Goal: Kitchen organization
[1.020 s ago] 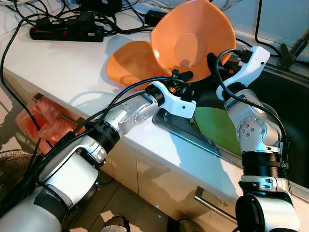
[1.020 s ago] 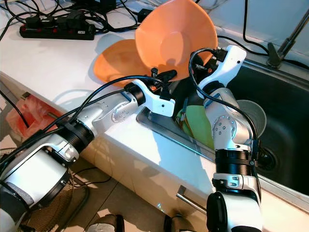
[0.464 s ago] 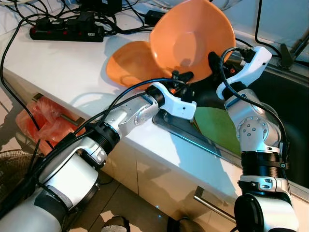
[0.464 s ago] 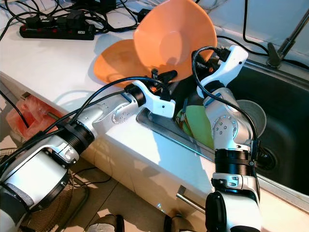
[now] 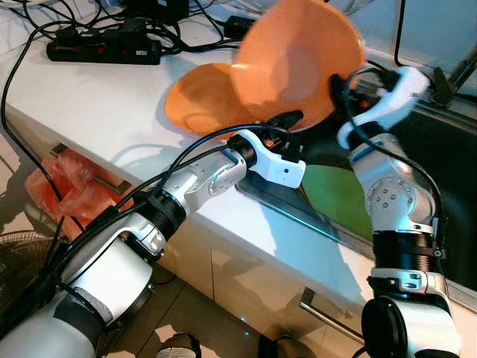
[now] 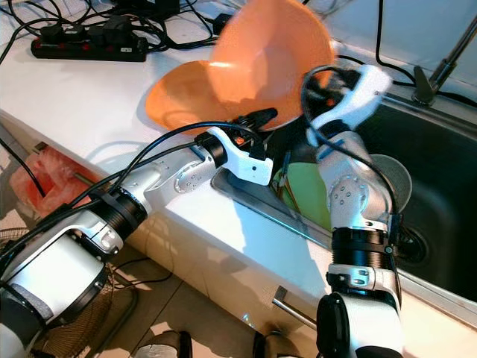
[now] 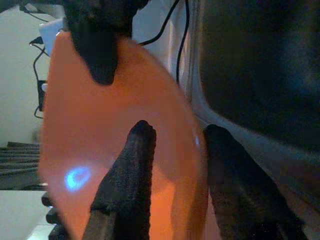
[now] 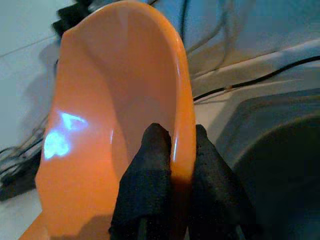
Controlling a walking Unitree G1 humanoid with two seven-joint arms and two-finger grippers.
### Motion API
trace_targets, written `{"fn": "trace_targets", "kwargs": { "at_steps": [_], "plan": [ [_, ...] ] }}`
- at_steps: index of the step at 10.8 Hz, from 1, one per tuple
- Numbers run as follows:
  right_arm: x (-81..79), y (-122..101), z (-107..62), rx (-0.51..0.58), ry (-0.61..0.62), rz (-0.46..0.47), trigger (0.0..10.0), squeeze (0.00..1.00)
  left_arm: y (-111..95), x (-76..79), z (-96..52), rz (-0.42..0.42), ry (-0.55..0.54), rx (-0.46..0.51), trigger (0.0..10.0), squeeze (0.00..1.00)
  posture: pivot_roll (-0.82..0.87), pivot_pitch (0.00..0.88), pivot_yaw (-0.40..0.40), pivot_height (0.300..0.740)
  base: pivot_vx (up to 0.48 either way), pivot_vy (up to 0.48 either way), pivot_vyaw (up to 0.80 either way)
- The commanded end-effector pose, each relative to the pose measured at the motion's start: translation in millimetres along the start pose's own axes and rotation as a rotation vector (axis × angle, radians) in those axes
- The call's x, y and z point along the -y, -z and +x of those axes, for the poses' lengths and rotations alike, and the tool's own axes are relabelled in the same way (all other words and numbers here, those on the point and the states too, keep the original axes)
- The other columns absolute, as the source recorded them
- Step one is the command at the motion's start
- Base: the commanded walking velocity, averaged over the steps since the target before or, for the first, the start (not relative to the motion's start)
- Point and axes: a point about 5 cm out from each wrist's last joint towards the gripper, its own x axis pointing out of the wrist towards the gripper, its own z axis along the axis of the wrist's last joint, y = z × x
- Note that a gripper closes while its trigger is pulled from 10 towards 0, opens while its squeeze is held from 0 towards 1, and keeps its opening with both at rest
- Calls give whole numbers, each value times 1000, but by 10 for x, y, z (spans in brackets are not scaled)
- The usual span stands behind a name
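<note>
Two orange dishes sit at the middle of a white, smooth counter (image 5: 89,97) that runs from nine o'clock toward three, where it meets a dark steel sink (image 6: 440,179) with a tap (image 6: 436,71) at its two o'clock corner. A black power strip (image 5: 104,51) with a tangle of cables lies at eleven o'clock on the counter, and below its edge at eight o'clock a red plastic bag (image 5: 59,186) hangs by a drawer handle above a pale tiled floor. The orange bowl (image 5: 294,63), deep, glossy and thin-walled, is held tilted on edge above the counter's border with the sink, its hollow facing the camera; an orange plate (image 5: 201,101), flat and round, lies on the counter just at its eight o'clock. A green plate (image 6: 305,194) leans in the sink at five o'clock of the bowl, with a grey dish (image 6: 391,179) beside it. The right end effector (image 8: 172,165) is pinched tight on the bowl's rim, one finger inside and one outside. The left end effector (image 7: 172,170) has its fingers spread apart, straddling the bowl's lower rim without clamping it. Compared with a second ago, the bowl and the right wrist have swung slightly toward two o'clock and now look motion-blurred, while the left arm has edged a little closer under the bowl.
</note>
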Motion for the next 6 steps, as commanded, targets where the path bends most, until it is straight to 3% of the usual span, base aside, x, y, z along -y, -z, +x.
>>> {"fn": "trace_targets", "kwargs": {
  "at_steps": [1,2,6],
  "plan": [
    [188,-61,-19,28,107,-16,0,0,-9,-154,21,13,-65,10,10000,1000,29,118,-19,740,0,0,0],
    [231,-78,-21,39,142,-12,0,0,-9,-144,19,13,-62,9,10000,0,29,118,-19,740,0,0,0],
    [444,-197,-54,133,310,19,0,0,1,-113,-18,-19,-66,-7,10000,0,29,118,-19,740,0,0,0]
  ]
}}
